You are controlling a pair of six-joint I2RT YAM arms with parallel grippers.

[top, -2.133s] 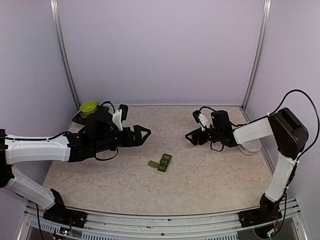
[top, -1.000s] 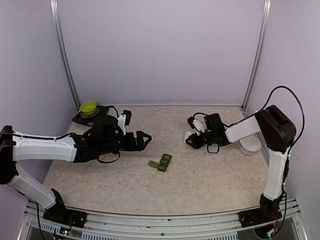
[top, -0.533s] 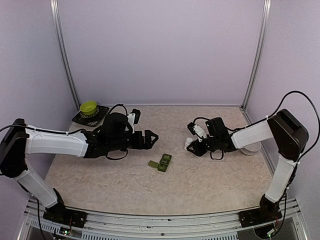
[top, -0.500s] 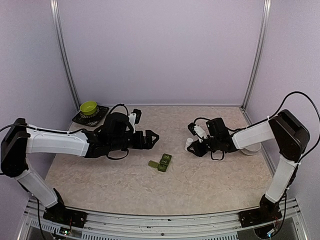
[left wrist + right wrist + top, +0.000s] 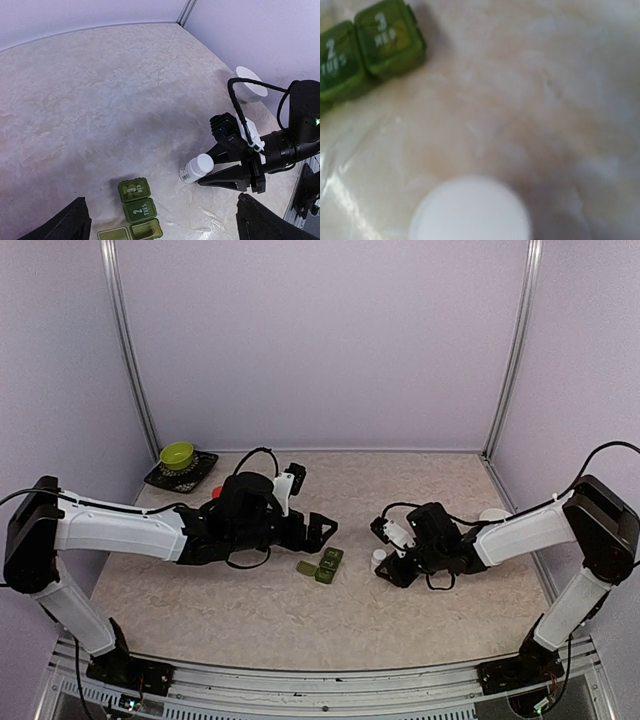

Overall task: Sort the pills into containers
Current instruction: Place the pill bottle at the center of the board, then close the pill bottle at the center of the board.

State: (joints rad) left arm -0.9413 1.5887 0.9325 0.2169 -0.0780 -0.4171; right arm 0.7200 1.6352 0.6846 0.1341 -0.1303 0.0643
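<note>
The dark green containers (image 5: 321, 566) lie mid-table as a strip of three. In the left wrist view (image 5: 135, 209) the lids marked 3 WED and 2 TUES are shut, and the nearest compartment is open and looks empty. My left gripper (image 5: 325, 527) is open and empty, hovering just behind and above the strip. My right gripper (image 5: 387, 564) is opening around a tiny white bottle (image 5: 380, 558), standing on the table to the right of the strip. The bottle's blurred cap fills the bottom of the right wrist view (image 5: 470, 212). No loose pills show.
A white bowl (image 5: 493, 515) sits at the right, behind my right arm. A lime green bowl (image 5: 177, 454) stands on a black mat at the back left. A red object (image 5: 215, 493) peeks out behind my left arm.
My left arm has reached right, toward the green strip. My right gripper has carried the white bottle nearer and lower, to beside the strip.
</note>
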